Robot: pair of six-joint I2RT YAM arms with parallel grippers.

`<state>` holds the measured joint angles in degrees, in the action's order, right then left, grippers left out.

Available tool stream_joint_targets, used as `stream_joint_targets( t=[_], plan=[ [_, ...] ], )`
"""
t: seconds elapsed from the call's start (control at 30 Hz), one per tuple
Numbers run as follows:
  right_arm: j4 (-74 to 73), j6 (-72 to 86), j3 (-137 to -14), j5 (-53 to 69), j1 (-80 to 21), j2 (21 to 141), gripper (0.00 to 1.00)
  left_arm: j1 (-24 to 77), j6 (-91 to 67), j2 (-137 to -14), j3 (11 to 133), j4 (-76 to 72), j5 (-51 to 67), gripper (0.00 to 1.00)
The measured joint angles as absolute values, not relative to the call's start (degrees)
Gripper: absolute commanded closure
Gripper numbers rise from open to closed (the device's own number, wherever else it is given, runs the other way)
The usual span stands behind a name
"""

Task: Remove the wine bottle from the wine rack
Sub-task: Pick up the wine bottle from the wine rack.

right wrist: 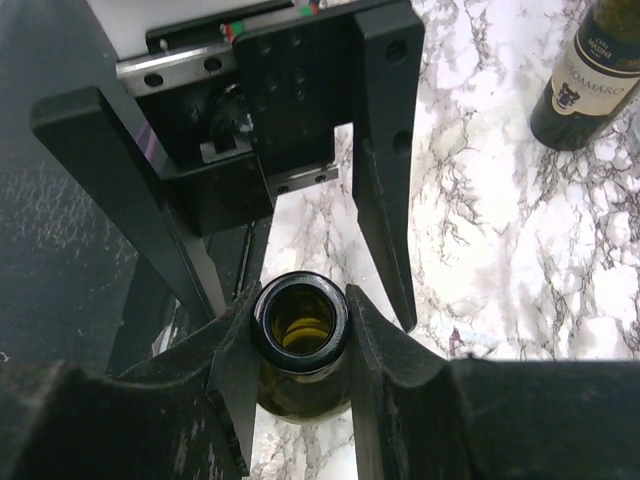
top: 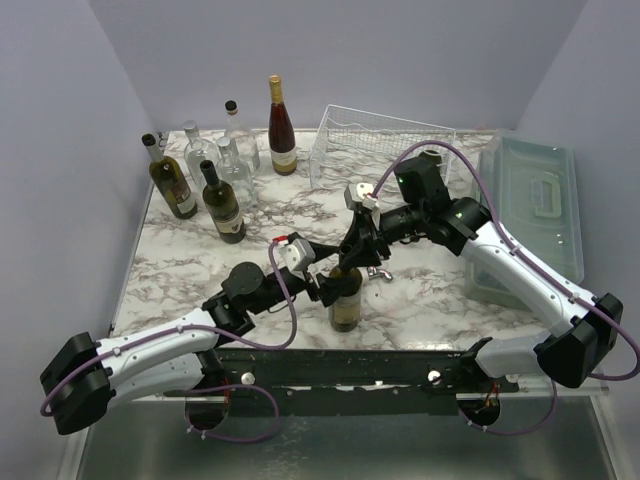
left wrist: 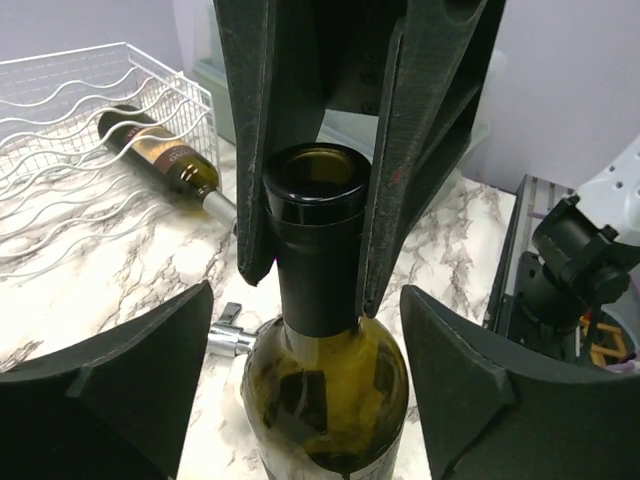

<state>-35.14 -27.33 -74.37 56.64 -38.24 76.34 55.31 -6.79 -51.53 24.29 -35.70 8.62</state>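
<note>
A dark green wine bottle stands upright on the marble table near the front edge, its mouth uncorked. My right gripper is shut on its neck from above, the fingers pressed against both sides just under the lip. My left gripper is open around the bottle's shoulder, with a gap on its left side. The white wire wine rack sits at the back of the table, apart from both grippers. In the left wrist view a second bottle lies in the rack.
Several bottles stand at the back left, one of them in the right wrist view. A translucent lidded bin lies along the right side. A small metal piece lies on the marble just behind the held bottle.
</note>
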Motion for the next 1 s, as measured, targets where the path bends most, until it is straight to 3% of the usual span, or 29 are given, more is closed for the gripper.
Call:
stream_joint_targets(
  t=[0.13, 0.27, 0.37, 0.4, 0.5, 0.53, 0.67, 0.83, 0.93, 1.0],
  plan=[
    [-34.30, -26.37, -73.97, 56.03, -38.24, 76.34, 1.00, 55.64, -7.22, -54.39, 24.67, -37.23, 8.10, 0.43],
    [-33.87, -25.69, -73.52, 55.90, -38.24, 76.34, 1.00, 55.94, -7.64, -57.25, 24.84, -38.63, 8.03, 0.46],
    [-33.10, -25.17, -73.14, 55.92, -38.24, 76.31, 1.00, 56.01, -7.73, -58.39, 24.86, -39.94, 7.99, 0.55],
    [-32.86, -25.02, -73.08, 55.92, -38.24, 76.31, 1.00, 56.01, -7.75, -58.65, 24.88, -40.42, 7.97, 0.60],
    [-32.34, -24.75, -72.93, 55.77, -38.24, 76.27, 1.00, 56.12, -7.77, -59.11, 24.97, -41.41, 8.01, 0.96],
    [-32.05, -24.69, -72.84, 55.64, -38.17, 76.23, 1.00, 56.25, -7.70, -59.29, 25.02, -41.78, 7.90, 1.00],
    [-30.55, -24.40, -72.36, 54.68, -38.13, 75.72, 0.97, 56.36, -7.68, -59.81, 25.15, -42.57, 7.20, 1.00],
    [-29.50, -23.29, -70.98, 54.50, -38.15, 74.63, 0.50, 56.66, -7.01, -59.51, 25.08, -42.24, 6.96, 1.00],
    [-28.25, -22.57, -70.43, 53.65, -38.17, 74.00, 0.31, 56.86, -6.35, -58.70, 24.82, -41.76, 6.70, 1.00],
    [-27.29, -21.93, -70.30, 53.17, -38.15, 73.80, 0.24, 57.19, -5.91, -57.87, 24.80, -41.06, 6.76, 1.00]
  ],
)
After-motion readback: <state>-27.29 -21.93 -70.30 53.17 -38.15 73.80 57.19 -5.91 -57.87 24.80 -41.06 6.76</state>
